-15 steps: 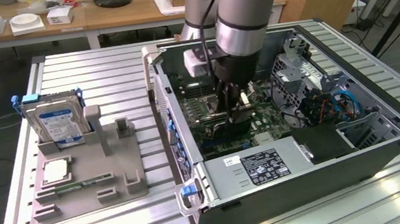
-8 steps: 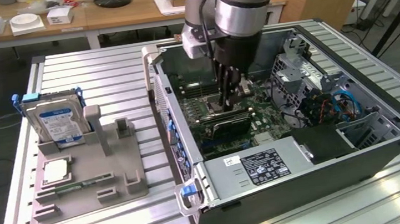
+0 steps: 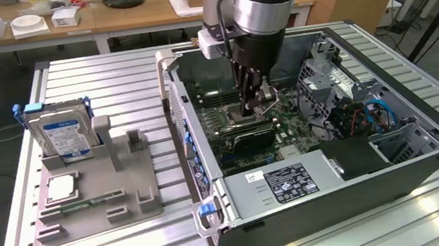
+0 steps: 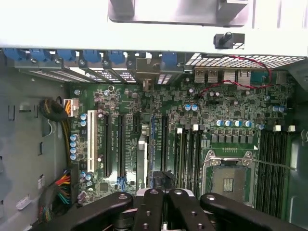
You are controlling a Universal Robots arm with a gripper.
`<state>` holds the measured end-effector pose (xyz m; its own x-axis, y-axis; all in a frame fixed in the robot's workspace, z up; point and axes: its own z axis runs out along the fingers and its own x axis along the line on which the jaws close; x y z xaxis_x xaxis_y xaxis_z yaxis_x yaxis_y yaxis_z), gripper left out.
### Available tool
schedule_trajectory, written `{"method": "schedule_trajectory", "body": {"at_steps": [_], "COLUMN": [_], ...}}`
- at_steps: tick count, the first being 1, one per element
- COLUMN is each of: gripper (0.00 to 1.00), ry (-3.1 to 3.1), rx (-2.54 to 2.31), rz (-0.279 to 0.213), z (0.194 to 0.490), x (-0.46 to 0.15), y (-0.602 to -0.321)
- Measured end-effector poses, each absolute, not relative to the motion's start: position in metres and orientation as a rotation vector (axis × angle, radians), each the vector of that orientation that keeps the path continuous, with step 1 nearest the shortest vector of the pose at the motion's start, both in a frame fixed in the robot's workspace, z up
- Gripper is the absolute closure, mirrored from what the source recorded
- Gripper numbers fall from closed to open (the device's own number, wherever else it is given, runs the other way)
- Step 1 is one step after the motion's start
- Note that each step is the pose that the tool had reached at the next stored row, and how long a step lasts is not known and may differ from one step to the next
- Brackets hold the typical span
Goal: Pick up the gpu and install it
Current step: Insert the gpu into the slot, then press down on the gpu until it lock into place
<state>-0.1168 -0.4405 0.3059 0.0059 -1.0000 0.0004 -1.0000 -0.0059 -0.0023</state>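
The gripper (image 3: 252, 108), at the centre of the exterior view, is shut, with the gpu (image 3: 247, 134) just beneath it. The card's long axis appears parallel to the motherboard slots (image 4: 111, 144).

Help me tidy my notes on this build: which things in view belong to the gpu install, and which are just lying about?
In the job:
gpu, down on the motherboard
gripper, shut, close by the gpu
open computer case

Lying about:
hard drive
memory stick
gray holder that carries both
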Motion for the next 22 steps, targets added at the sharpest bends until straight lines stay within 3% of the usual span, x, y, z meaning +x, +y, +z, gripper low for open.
{"method": "schedule_trajectory", "body": {"at_steps": [22], "gripper": [0.89], "ry": [2.214], "rx": [-2.227], "rz": [-0.005], "z": [0.2974], "x": [-0.1169], "y": [-0.4399]}}
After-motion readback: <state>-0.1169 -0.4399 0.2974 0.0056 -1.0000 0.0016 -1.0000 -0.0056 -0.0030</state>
